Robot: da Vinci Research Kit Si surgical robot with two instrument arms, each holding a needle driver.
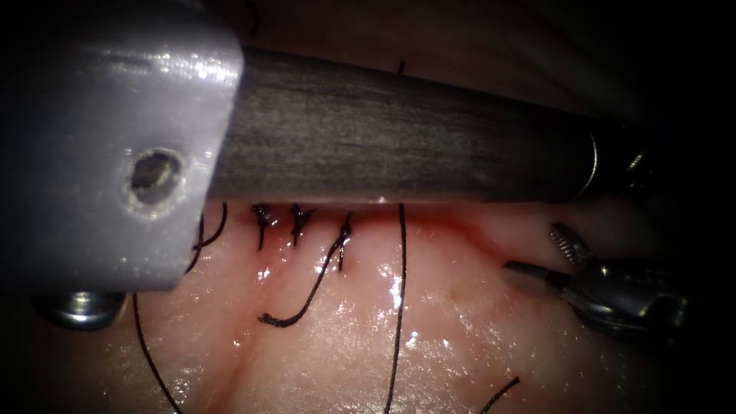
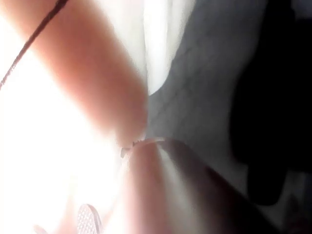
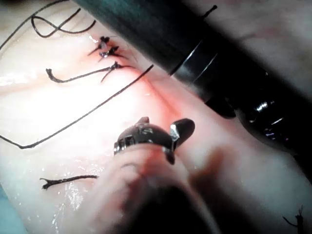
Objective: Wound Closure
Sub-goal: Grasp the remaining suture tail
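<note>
1. The left tool (image 3: 265, 114) lay closest to the endoscope. Its dark shaft (image 1: 414, 130) crossed the view from 9 o'clock towards 2 o'clock, over the cut. I could not tell whether this tool held anything.
2. The right tool (image 1: 530, 249) came in at 4 o'clock, just above the tissue (image 1: 460, 345). Its jaws stood apart and empty, the tips pointing towards 9 o'clock.
3. A long thread (image 1: 399, 307) ran from under the shaft straight down to 6 o'clock and lay loose on the tissue.
4. A second strand (image 1: 146, 345) curved along the tissue at 7 o'clock, and a short cut end (image 1: 500, 392) lay at 5 o'clock.
5. Three knotted stitches (image 1: 295, 218) sat in a row at the shaft's lower edge, towards 10 o'clock from the centre. A curved tail (image 1: 295, 313) trailed from the one nearest the long thread towards 7 o'clock.
6. Red fluid (image 1: 452, 222) tinged the tissue along the shaft's edge, at 3 o'clock from the stitches.
</note>
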